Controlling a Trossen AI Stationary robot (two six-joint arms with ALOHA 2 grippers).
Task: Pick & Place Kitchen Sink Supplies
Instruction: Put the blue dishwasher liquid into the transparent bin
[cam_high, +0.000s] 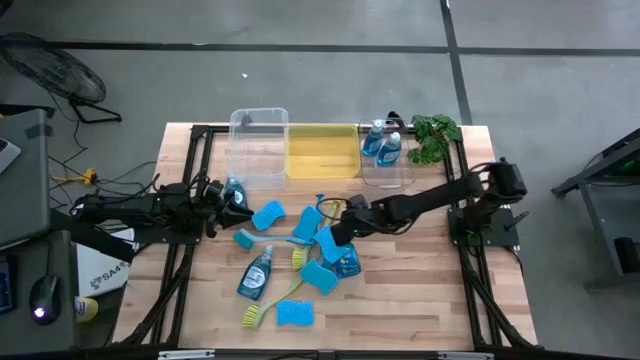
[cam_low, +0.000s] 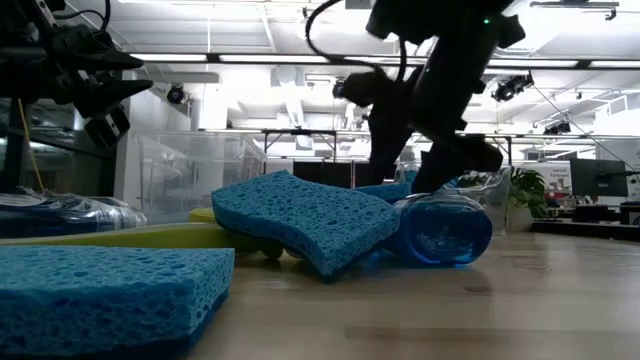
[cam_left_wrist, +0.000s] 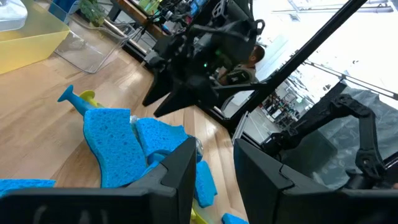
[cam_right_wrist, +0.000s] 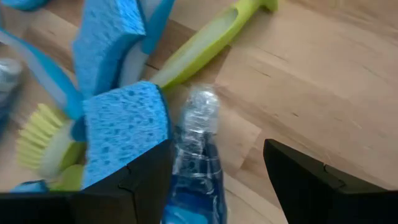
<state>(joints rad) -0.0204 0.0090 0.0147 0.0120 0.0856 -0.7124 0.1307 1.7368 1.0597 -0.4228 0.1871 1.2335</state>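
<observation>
Soap bottle (cam_right_wrist: 196, 168) lies between spread fingers of right gripper (cam_right_wrist: 217, 180), ungrasped; a sponge (cam_right_wrist: 121, 134) crowds one finger, green brush handle (cam_right_wrist: 205, 43) beyond. Left gripper (cam_high: 243, 205), apart from pile: grip cannot be told.

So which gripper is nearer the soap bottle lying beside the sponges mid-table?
Right. The right gripper hangs open directly over that soap bottle, its neck between the fingers. The left gripper sits off toward the table's left edge, past the sponges.
</observation>
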